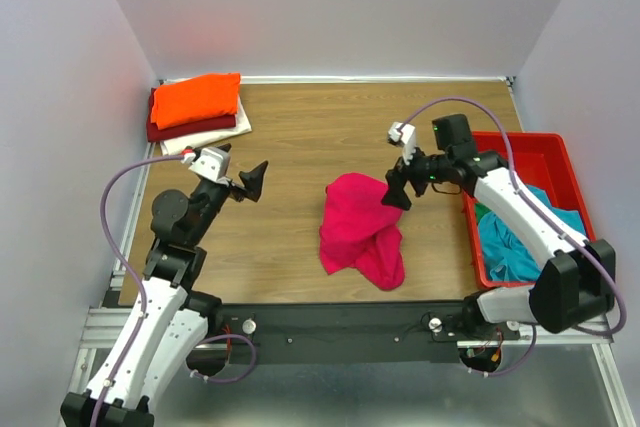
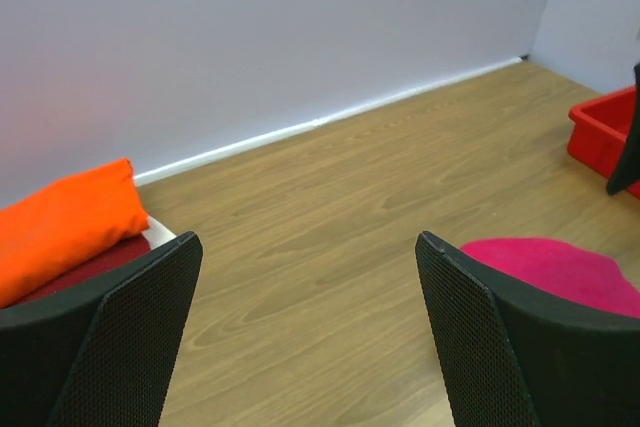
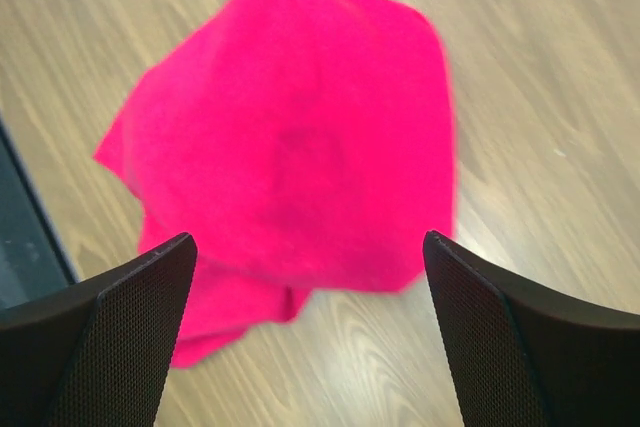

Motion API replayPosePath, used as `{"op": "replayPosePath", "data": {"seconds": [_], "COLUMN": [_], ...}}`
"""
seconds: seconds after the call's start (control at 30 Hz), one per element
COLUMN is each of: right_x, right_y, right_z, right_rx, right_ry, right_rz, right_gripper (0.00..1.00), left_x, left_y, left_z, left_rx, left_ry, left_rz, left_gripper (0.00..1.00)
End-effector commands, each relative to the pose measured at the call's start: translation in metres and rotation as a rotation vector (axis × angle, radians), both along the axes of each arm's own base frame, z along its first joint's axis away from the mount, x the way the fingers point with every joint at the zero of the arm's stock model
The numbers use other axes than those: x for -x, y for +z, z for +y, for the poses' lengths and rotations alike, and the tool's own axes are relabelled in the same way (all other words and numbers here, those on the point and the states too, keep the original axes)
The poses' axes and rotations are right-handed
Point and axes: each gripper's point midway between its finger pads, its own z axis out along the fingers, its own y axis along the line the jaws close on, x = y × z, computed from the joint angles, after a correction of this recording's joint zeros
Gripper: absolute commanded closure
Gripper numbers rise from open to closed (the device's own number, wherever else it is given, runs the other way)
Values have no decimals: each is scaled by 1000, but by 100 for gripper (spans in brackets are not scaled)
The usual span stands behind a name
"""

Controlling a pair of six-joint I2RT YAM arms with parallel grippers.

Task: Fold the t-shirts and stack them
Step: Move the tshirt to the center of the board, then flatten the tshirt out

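My right jaws stand wide and hold nothing. They hang well above the pink t-shirt (image 1: 360,232), over its 1 o'clock edge. The shirt lies in a crumpled heap near the middle of the table (image 1: 300,137), a little toward 5 o'clock, and I can pick out no sleeve or hem. My left jaws are wide and empty too, off at 9 o'clock and pointed toward the back wall, well apart from the heap. At 10 o'clock sits the folded stack with the orange t-shirt (image 1: 197,98) on top. At 3 o'clock the red tray (image 1: 545,152) holds a teal t-shirt (image 1: 515,242).

As I judge it, the step is to open this heap out flat before any fold. I should not pinch the middle of the mound, since that only lifts a bundle. It is better to take a single layer at an outer edge, bring the left jaws to the opposite edge, and pull apart low over the table.
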Motion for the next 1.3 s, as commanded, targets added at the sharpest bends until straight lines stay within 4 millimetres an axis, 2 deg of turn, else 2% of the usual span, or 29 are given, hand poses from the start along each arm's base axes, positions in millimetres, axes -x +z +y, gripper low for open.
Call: {"op": "replayPosePath", "data": {"seconds": [0.0, 0.17, 0.2, 0.3, 0.37, 0.4, 0.47, 0.77, 0.87, 1.13, 1.27], "right_x": [1, 11, 16, 2, 2, 2, 3, -3, -2, -1, 1], "right_y": [5, -24, -26, -25, -28, -30, -35, -54, -58, -67, -75], "right_z": [-21, -31, -31, -53, -57, -59, -61, -69, -69, -66, -65], "right_rx": [-20, -29, -63, -78, -77, -76, -73, -24, -24, -31, -33], "right_ry": [-8, -14, -3, -100, -120, -131, -143, -191, -194, -195, -199], "right_rz": [-63, 23, 49, 65, 79, 87, 107, 166, 183, 231, 274], "right_gripper": [0, 0, 0, 0, 0, 0, 0, 1, 1, 4, 9], "left_x": [1, 0, -1, -7, -7, -11, -9, -26, -31, -47, -42], "left_y": [-6, -26, -30, -51, -59, -69, -74, -105, -117, -151, -166], "left_z": [-21, -50, -54, -68, -77, -80, -90, -114, -129, -175, -189], "left_rx": [-12, -24, -30, -58, -75, -87, -107, -162, -184, -243, -271], "left_ry": [-116, -253, -269, -301, -322, -311, -330, -296, -316, -357, -378], "left_rz": [21, 108, 126, 229, 265, 303, 337, 492, 540, 667, 708], "left_gripper": [5, 6, 6, 9, 11, 11, 12, 17, 21, 25, 25]}}
